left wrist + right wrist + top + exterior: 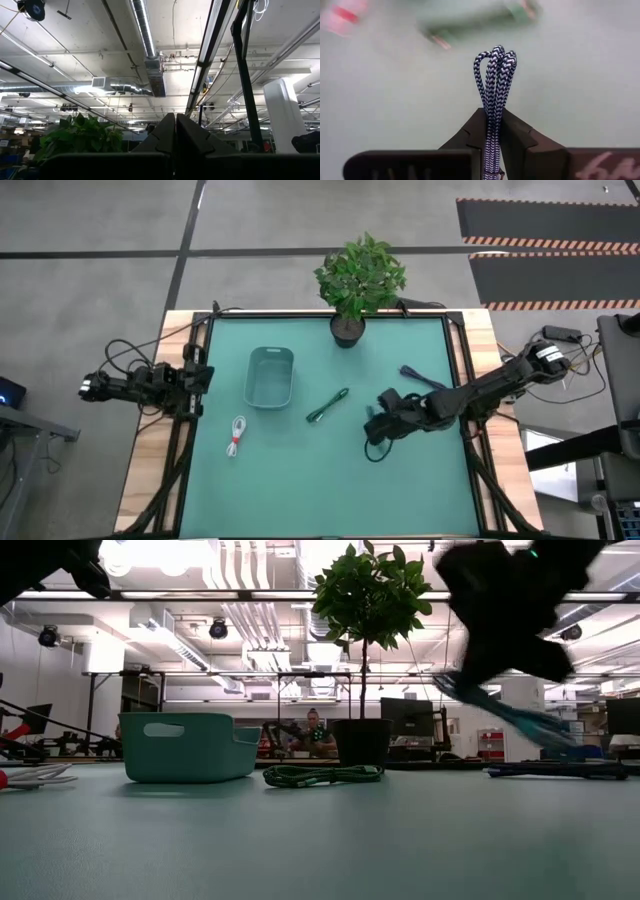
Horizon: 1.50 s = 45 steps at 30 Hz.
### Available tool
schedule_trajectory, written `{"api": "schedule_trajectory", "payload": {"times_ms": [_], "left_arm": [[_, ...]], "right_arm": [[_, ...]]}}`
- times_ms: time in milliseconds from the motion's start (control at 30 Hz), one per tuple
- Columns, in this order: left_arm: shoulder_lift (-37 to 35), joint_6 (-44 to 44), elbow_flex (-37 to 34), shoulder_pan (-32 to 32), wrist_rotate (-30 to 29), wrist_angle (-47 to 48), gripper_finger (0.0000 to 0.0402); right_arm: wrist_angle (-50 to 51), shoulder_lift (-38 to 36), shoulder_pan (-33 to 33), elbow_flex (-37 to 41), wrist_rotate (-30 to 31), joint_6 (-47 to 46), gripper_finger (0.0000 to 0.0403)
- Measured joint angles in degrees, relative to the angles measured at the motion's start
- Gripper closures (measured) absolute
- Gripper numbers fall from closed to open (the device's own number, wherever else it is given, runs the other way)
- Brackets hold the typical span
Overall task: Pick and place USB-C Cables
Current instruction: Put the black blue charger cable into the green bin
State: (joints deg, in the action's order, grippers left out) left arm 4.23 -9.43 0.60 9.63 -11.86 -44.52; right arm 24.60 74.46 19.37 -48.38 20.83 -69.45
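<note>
The right gripper [492,131] is clamped on a braided blue-and-white cable [494,75], held up off the teal mat [400,470]. Ahead of it lie the green cable [327,405], the pale teal bin [269,376] and the white-and-red cable [236,435]; another dark cable [420,375] sits just behind. The left gripper [175,132] is pressed shut off the mat's left side, pointing at ceiling ducts [150,65]. There's a potted plant [358,280] at the back edge.

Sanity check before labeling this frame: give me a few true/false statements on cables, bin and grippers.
1. The right gripper is shut on a braided cable. True.
2. The teal bin holds a cable. False: it looks empty.
3. The white cable lies on the mat near the bin. True.
4. The left gripper is open over the green cable. False: its fingers are shut, parked at the table's left edge.
</note>
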Motion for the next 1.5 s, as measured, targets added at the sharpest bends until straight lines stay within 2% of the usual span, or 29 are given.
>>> {"api": "schedule_trajectory", "payload": {"times_ms": [133, 233, 467, 600, 700, 933, 1000, 1367, 1500], "left_arm": [[0.00, 0.00, 0.00, 0.00, -0.02, -0.01, 0.0401], [0.00, 0.00, 0.00, -0.02, -0.10, -0.03, 0.0401], [0.00, 0.00, 0.00, -0.01, -0.46, -0.06, 0.0401], [0.00, 0.00, 0.00, -0.01, -0.48, -0.06, 0.0401], [0.00, 0.00, 0.00, -0.02, -0.48, -0.06, 0.0401], [0.00, 0.00, 0.02, -0.02, -0.48, -0.07, 0.0401], [-0.02, 0.00, 0.02, 0.00, -0.48, -0.07, 0.0401], [-0.02, 0.00, 0.02, -0.01, -0.48, -0.08, 0.0401], [-0.02, 0.00, 0.00, -0.02, -0.47, -0.07, 0.0401]], "right_arm": [[-14.82, 0.72, -0.99, 0.00, 6.22, 14.17, 0.0382], [-26.71, 2.59, -2.57, 0.00, 7.82, 25.58, 0.0385], [-54.35, 10.11, -6.35, 0.00, 6.91, 48.56, 0.0387], [-68.38, 15.36, -8.94, -0.18, 3.06, 57.74, 0.0387], [-74.37, 19.41, -10.81, -2.42, -0.08, 62.67, 0.0387], [-73.68, 28.40, -14.39, -15.26, -3.79, 72.65, 0.0388], [-70.80, 30.38, -15.54, -19.15, -5.30, 73.89, 0.0388], [-50.06, 37.66, -21.80, -38.47, -10.74, 69.30, 0.0388], [-43.25, 39.38, -23.00, -44.11, -10.82, 67.93, 0.0388]]}}
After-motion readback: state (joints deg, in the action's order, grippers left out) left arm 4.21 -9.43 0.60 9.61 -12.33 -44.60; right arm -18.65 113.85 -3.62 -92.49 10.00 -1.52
